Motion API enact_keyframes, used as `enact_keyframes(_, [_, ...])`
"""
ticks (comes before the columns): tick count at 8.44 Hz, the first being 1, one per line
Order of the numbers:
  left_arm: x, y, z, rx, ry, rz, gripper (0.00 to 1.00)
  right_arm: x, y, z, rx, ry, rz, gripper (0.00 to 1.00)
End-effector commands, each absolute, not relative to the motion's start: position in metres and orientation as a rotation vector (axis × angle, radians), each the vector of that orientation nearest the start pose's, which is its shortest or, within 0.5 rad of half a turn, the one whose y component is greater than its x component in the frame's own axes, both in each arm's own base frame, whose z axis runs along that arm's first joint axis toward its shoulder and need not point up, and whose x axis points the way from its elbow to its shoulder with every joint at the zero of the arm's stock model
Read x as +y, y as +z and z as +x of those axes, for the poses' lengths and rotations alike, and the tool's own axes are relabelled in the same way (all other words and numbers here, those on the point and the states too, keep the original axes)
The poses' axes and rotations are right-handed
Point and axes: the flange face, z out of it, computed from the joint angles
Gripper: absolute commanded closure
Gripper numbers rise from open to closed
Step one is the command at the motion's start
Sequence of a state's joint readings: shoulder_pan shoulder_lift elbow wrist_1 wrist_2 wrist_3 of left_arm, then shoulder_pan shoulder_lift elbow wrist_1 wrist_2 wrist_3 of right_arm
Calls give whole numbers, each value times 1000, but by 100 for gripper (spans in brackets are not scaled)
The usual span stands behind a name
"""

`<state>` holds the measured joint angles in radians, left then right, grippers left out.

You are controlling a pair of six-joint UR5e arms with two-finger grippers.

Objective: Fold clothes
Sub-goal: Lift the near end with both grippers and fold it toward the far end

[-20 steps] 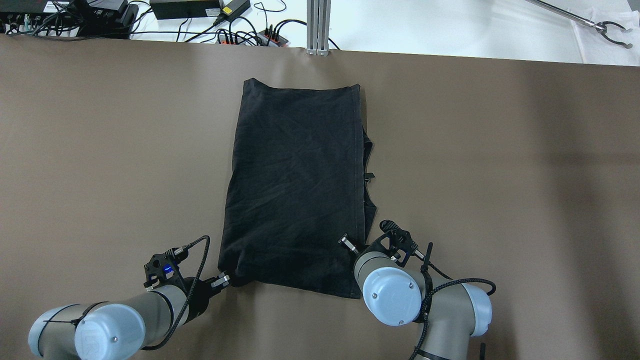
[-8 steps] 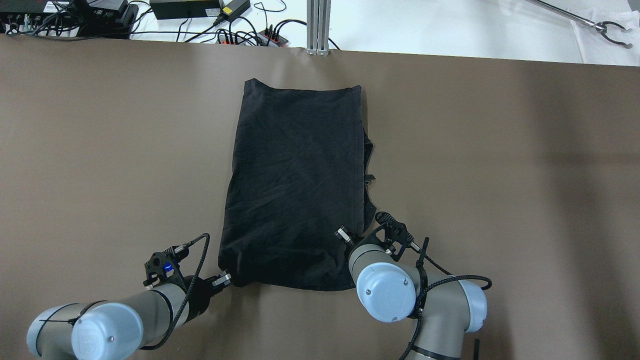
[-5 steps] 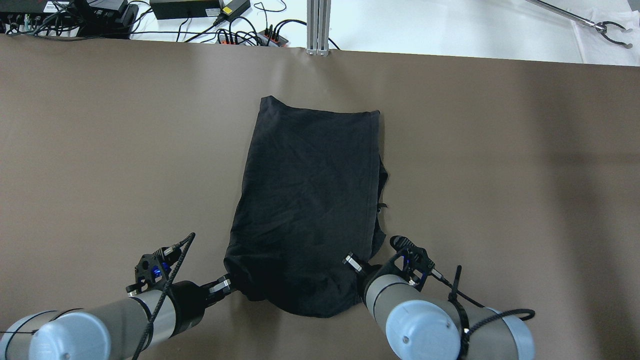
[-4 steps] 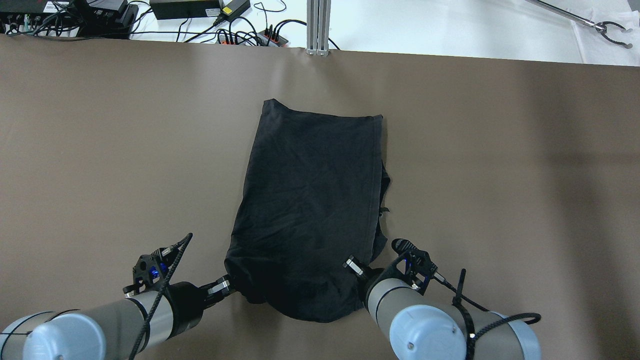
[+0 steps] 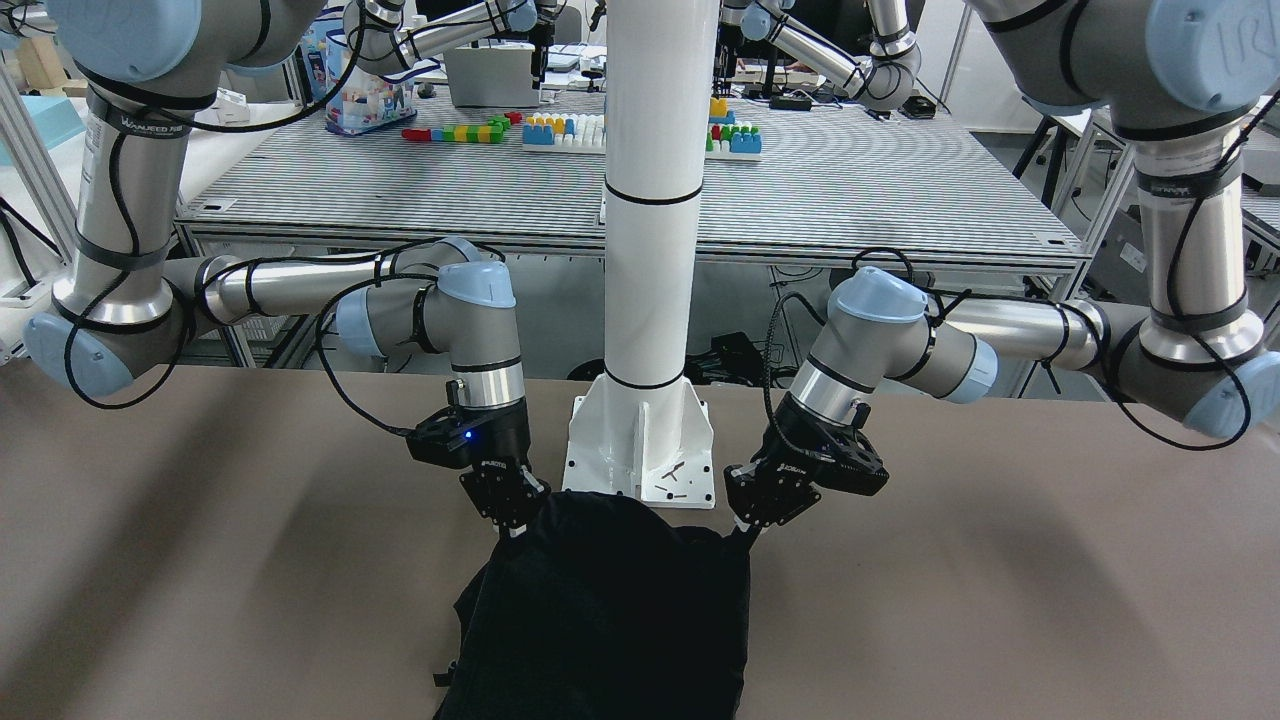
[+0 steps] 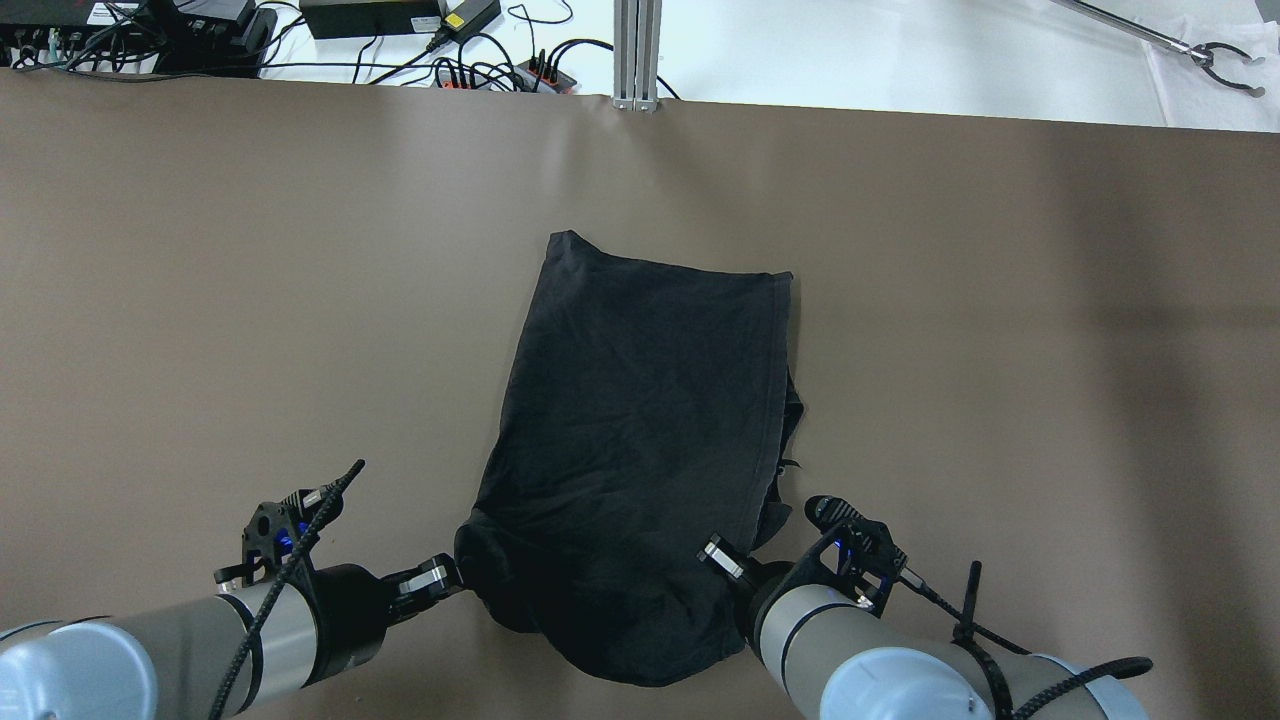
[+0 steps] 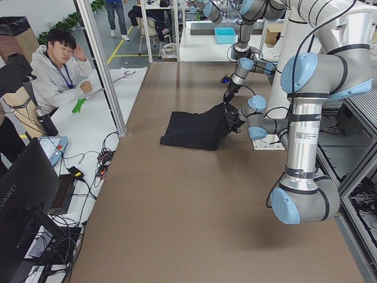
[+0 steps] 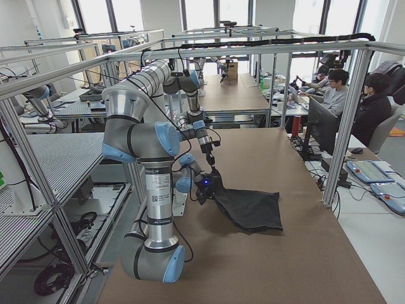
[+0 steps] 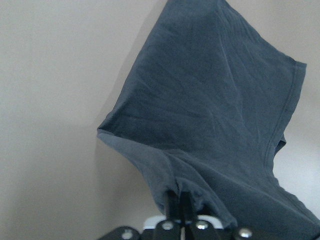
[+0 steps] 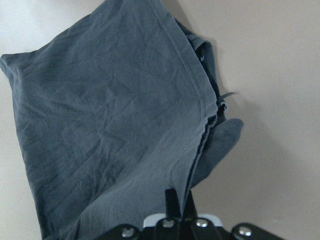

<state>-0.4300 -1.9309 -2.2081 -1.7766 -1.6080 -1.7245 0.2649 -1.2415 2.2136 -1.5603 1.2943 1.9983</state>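
**Cloth** (image 6: pixel 640 430): one black piece, creased, on the table (image 6: pixel 200 300), lying straight out from the pole (image 5: pixel 650 200).
- Its long axis runs directly away from the pole.
- The far hem lies flat, well apart from the pole.
- The pole-side end is raised off the table and sags in a pouch between its two corners, just in front of the base plate (image 5: pixel 640 455).
- A second layer shows along the edge on the right arm's side, so the piece appears already doubled lengthwise.

**Left gripper** (image 6: pixel 445 575): clenched on the pole-side corner on its own side. The wrist view shows its fingers (image 9: pixel 171 205) pressed together with fabric bunched between them.

**Right gripper** (image 6: pixel 722 560): clenched on the other pole-side corner. Its fingers (image 10: pixel 171 200) pinch the hem at the layered edge.

**Governing relation:** most of the cloth lies beyond both grippers, on the side away from the pole. The grippers flank the base plate, one to each side and about level, so neither arm is nearer the far hem.

**Judgement, step in hand:** the cross fold, not yet laid. The held end would need to travel along the long axis, away from the pole, over the flat part to meet the far hem. Both arms would have to move at one pace.

**Judgement, risks:**
- The slack middle may drag and bunch under the fold.
- The under-layer on the right arm's side may slip out of line.
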Motion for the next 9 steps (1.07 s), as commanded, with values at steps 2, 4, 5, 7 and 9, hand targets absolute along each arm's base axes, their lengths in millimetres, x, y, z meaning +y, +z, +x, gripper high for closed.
enact_keyframes(2, [-418,114,403,1072,-536,204,100,-369,223,-437,-925,792,310,100])
enact_keyframes(4, [-475,96,426,1018,-561,232,100,-394,230,-435,-885,795,347,100])
enact_keyframes(5, [-508,81,440,991,-575,235,100,-406,229,-442,-872,796,357,100])
enact_keyframes(7, [-561,64,479,915,-580,237,100,-427,224,-458,-850,801,370,100])
enact_keyframes(9, [-595,89,491,889,-591,250,100,-467,227,-472,-847,836,392,100])
